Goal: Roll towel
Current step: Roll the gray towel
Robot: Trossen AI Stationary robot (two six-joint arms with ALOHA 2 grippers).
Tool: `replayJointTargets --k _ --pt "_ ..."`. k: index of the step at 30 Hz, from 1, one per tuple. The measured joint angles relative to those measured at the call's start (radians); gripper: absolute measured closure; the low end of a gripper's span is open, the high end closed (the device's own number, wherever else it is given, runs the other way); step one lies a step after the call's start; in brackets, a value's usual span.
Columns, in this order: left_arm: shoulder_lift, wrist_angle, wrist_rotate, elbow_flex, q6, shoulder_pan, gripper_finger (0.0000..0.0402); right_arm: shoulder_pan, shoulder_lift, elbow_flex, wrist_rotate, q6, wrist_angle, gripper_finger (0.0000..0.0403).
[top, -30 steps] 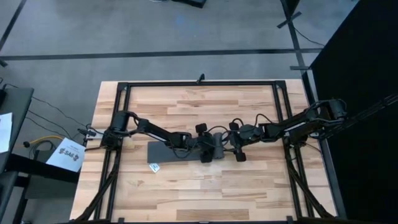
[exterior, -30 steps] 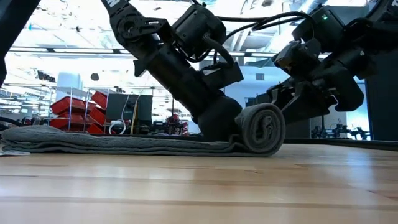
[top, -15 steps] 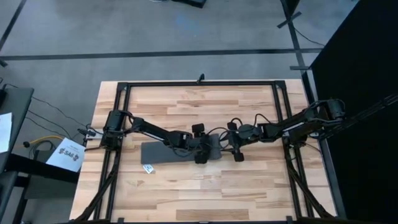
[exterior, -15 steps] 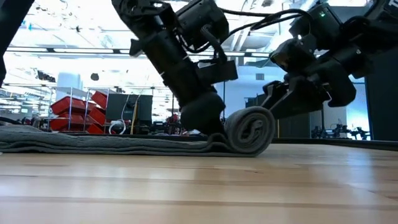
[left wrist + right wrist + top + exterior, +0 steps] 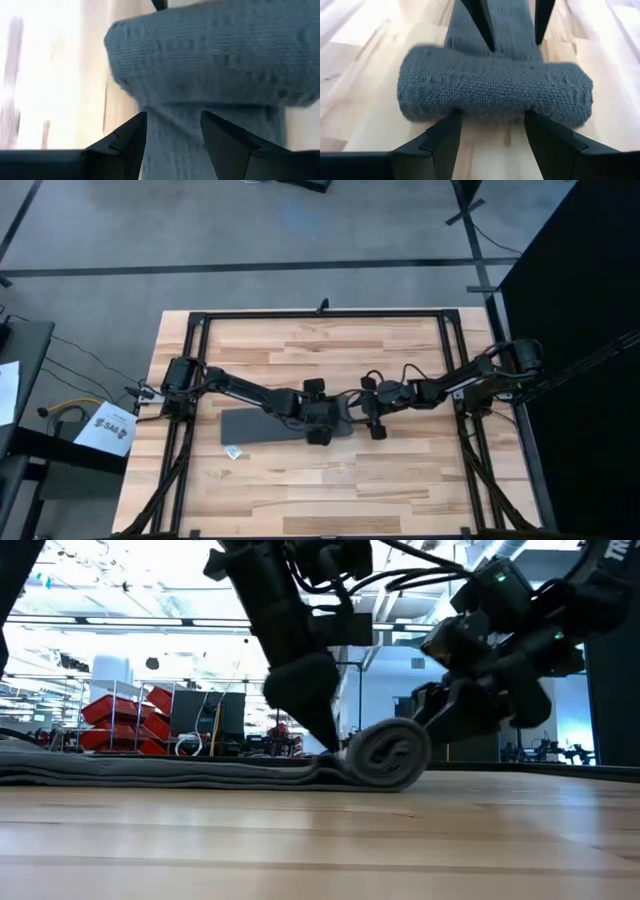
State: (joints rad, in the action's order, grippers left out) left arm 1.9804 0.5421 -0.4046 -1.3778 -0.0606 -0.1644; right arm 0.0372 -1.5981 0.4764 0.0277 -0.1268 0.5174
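Lying near the middle of the wooden table (image 5: 400, 480) is one dark grey towel (image 5: 265, 426). One end of the towel is wound into a fat roll (image 5: 385, 754), and the other end stretches out flat from the roll toward the left arm's base. One small white tag (image 5: 232, 451) sticks out at the flat end's corner. Two grippers work at the roll, one on each side of it. The left gripper (image 5: 316, 412) comes down on the flat part just beside the roll, and its two fingers (image 5: 125, 140) are spread apart with flat cloth showing between them, so they grip nothing. The right gripper (image 5: 372, 409) is on the far side of the roll from the flat part, and its two fingers (image 5: 547, 137) are also spread wide, with their tips touching the roll's side but not pinching it. Bare wood lies all around the towel, so there is lots of free room out to the black frame (image 5: 320, 314) at the table's edges. From above, the arms cover most of the roll, so its shape is hard to see there. In the low view the flat end runs out past the picture's edge.
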Motion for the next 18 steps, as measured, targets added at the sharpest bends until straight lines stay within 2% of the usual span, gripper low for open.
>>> replayJointTargets --k 4,11,14,18 --pt "-0.003 0.099 -0.001 -0.003 -0.068 -0.035 0.0228 0.000 -0.057 0.051 0.000 -0.026 -0.007 0.0196" --pt "-0.017 0.328 -0.038 0.004 -0.213 -0.106 0.0228 -0.015 -0.058 0.085 0.000 -0.045 -0.021 0.0196" --pt "-0.017 0.293 -0.076 0.037 -0.240 -0.122 0.0228 -0.021 -0.058 0.086 0.000 -0.047 -0.019 0.0196" --pt "-0.017 0.128 -0.077 0.109 -0.246 -0.123 0.0228 -0.017 -0.058 0.086 0.000 -0.047 -0.007 0.0196"
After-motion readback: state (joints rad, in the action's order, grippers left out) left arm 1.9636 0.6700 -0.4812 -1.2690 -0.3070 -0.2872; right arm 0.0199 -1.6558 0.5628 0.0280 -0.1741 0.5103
